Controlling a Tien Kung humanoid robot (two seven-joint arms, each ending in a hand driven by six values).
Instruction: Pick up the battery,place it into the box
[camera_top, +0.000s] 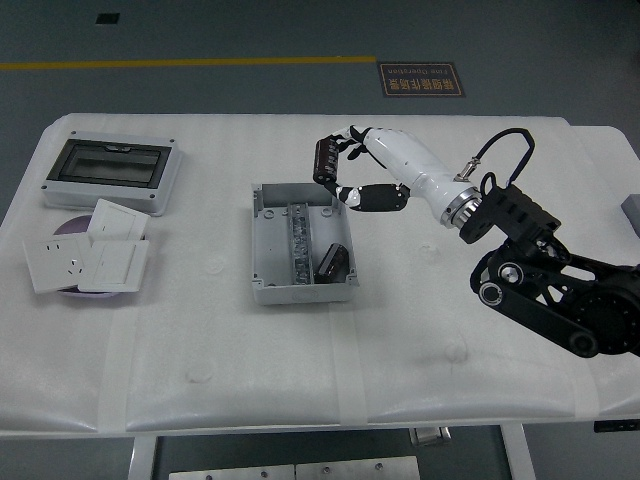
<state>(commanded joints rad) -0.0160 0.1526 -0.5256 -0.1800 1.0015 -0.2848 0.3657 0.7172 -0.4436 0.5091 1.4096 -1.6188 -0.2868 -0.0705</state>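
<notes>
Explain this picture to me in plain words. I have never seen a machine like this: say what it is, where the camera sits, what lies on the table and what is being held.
The camera sits high on a humanoid robot, looking down over its white table. The black arm from the right ends in a white five-fingered right hand, which grips a dark battery above the far right corner of the open grey box. Another battery already lies inside. At left are a clear-lidded enclosure and white switch plates.

Clear-lidded enclosure (108, 173) far left on white table (300, 380); wall switches (88, 258) stacked just before it
</notes>
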